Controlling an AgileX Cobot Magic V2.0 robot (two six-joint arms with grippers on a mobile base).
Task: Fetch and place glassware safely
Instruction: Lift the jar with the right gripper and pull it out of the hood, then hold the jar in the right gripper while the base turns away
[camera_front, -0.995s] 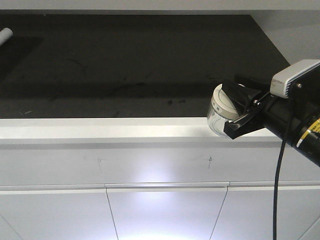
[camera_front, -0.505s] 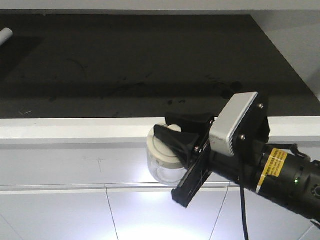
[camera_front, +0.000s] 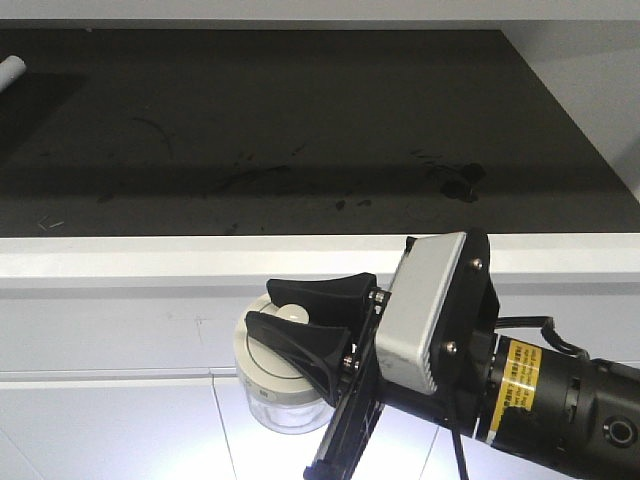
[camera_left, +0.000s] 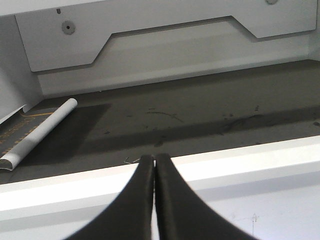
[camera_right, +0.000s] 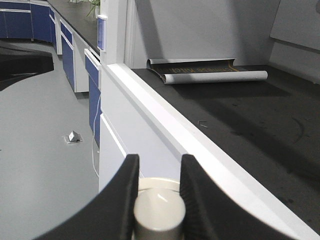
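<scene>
The right gripper (camera_front: 265, 303) is holding the jar (camera_front: 272, 392) in the air, in front of the white cabinet face (camera_front: 110, 330) and below the counter's white edge (camera_front: 150, 258). Its black fingers (camera_front: 310, 290) are closing from either side on the raised knob (camera_front: 290, 312) of the cream lid (camera_front: 262, 362), apparently pinching the knob itself. From the right wrist camera only the knob (camera_right: 159, 215) and a strip of lid are showing; the glass is hidden. The arm is running off the right of the frame. The left gripper (camera_left: 154, 172) is hovering by the counter edge, fingers pressed together on nothing. A rolled paper (camera_left: 42, 131) is lying on the dark worktop (camera_left: 200, 110), partly cut off.
</scene>
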